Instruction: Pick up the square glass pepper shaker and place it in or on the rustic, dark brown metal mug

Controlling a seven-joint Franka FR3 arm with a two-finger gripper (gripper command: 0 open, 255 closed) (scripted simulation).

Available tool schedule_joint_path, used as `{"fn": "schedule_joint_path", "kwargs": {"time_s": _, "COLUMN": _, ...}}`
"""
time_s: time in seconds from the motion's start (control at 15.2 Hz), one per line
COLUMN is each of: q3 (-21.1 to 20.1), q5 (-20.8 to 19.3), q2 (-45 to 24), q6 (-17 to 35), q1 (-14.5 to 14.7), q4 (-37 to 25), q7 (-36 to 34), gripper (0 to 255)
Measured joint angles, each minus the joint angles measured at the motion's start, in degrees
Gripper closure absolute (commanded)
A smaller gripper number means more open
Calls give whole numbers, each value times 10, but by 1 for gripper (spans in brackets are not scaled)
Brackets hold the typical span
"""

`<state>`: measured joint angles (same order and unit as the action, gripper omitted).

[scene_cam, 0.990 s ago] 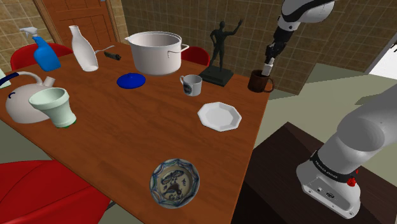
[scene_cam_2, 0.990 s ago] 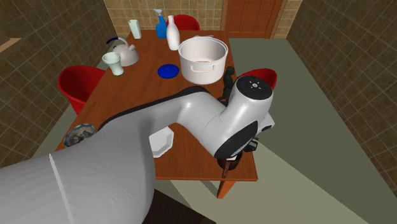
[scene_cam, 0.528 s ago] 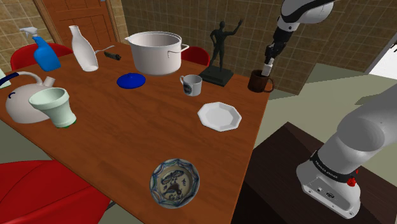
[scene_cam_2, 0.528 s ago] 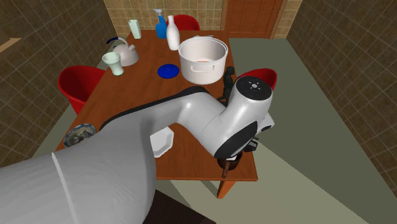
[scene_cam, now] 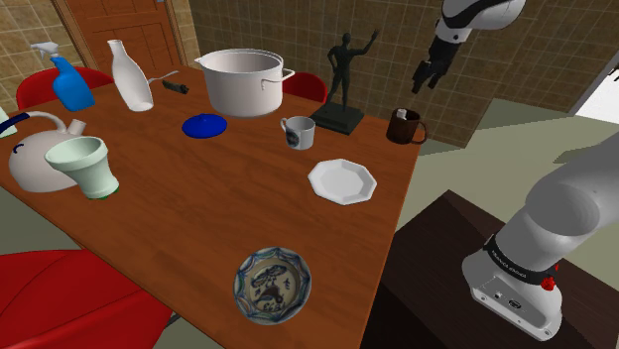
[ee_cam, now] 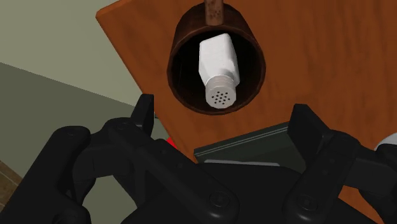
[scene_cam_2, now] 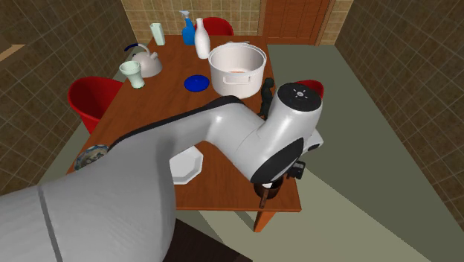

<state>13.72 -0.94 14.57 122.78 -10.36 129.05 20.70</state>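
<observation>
Leaning inside one dark brown mug (ee_cam: pixel 181 38) — one white pepper shaker (ee_cam: pixel 218 67); gripper (scene_cam: pixel 423 81) hangs above, two fingers (ee_cam: pixel 145 114) wide apart, empty.

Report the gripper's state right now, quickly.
Gripper: open, holding nothing; the white shaker lies inside the brown mug beyond its fingers.

The gripper (scene_cam: pixel 422 84) has risen off the mug (scene_cam: pixel 405 128) (jaws apart), shaker (ee_cam: pixel 217 67) left inside.
</observation>
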Motion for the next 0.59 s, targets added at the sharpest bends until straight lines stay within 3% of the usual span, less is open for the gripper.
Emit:
{"fn": "schedule_joint_path", "kwargs": {"time_s": 0.2, "q3": -3, "q5": -3, "q2": 15, "q6": -39, "q1": 0, "q4": -24, "q7": -4, "gripper": 0}}
{"fn": "schedule_joint_path", "kwargs": {"time_s": 0.59, "q3": -3, "q5": -4, "q2": 18, "q6": -49, "q1": -1, "q4": -31, "q7": -4, "gripper": 0}}
